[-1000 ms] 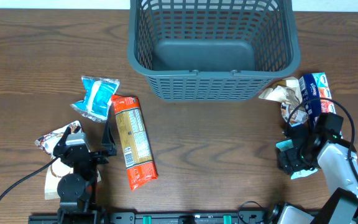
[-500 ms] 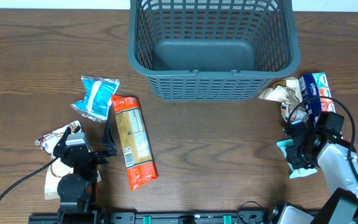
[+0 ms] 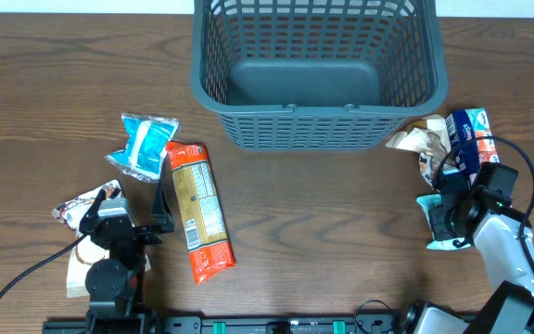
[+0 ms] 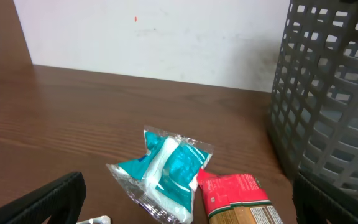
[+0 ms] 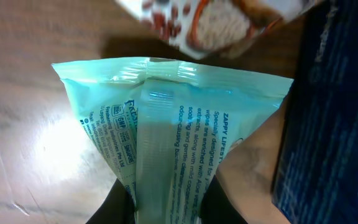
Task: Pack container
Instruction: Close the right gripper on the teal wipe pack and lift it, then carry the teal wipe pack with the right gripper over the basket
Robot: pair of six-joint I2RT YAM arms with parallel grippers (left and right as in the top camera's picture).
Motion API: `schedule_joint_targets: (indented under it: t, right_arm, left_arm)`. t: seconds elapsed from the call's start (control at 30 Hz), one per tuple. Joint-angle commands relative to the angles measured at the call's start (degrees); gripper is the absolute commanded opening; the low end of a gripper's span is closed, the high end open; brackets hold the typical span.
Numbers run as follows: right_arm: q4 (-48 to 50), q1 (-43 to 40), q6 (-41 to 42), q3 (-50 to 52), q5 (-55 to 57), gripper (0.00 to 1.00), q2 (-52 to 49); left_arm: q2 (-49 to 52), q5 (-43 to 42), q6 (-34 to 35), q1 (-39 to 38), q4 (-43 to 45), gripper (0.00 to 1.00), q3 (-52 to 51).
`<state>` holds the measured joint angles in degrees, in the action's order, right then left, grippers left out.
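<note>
**Teal wipes pack [image 5: 166, 124] clamped at the right, container [image 3: 318, 125] at the far edge**

Nearest on the right: pale teal crinkly film with a flat sealed top edge, pinched at its lower end between the fingers of the right gripper [image 3: 445, 221], closed hard on the pack. Small dark print down its face: "Specially designed" and "wipes are enriched"; the rest too fine to read.

Nearest on the left: left gripper [image 3: 162, 213], its 2 fingers spread wide and holding nothing, raised over the wood. Just beside it, a long orange-red packet [image 3: 199, 209] with a pale label panel, lettering not legible. By the arm's other side, a crumpled brown-and-white pouch [image 3: 86, 199].

Middle distance: a puffy blue-and-white pillow pack [image 4: 169, 177], glossy, touching the orange-red packet's far corner. On the right, a dark blue glossy pack [image 3: 468, 141] against a wrinkled white-and-brown wrapper [image 3: 418, 139], both near the container's right front corner.

Between the 2 arms, open dark wood-grain table [image 3: 323, 213] up to the container's front wall.

Farthest: dark grey-teal moulded plastic, rectangular, lattice walls, thick rim, solid floor in plain view, upright at the far middle, far rim cut by the overhead picture's edge.
</note>
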<state>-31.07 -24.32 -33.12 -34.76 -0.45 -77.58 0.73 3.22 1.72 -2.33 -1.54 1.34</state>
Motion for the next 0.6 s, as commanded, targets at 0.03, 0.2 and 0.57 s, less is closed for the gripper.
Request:
schedule_joint_targets:
  t: [0.03, 0.2, 0.57]
  right_arm:
    - [0.07, 0.44, 9.4, -4.48, -3.02, 0.01, 0.48]
    - [-3.26, 1.79, 17.51, -11.52, -3.23, 0.01, 1.31]
    - [-5.77, 7.56, 23.34, -26.18, -3.39, 0.01, 6.08]
  left_arm:
    - [-0.39, 1.53, 0.74, 0.28, -2.27, 0.99, -1.11]
    - [-0.39, 1.53, 0.74, 0.28, -2.27, 0.99, -1.11]
    - [-0.39, 1.53, 0.74, 0.28, -2.27, 0.99, -1.11]
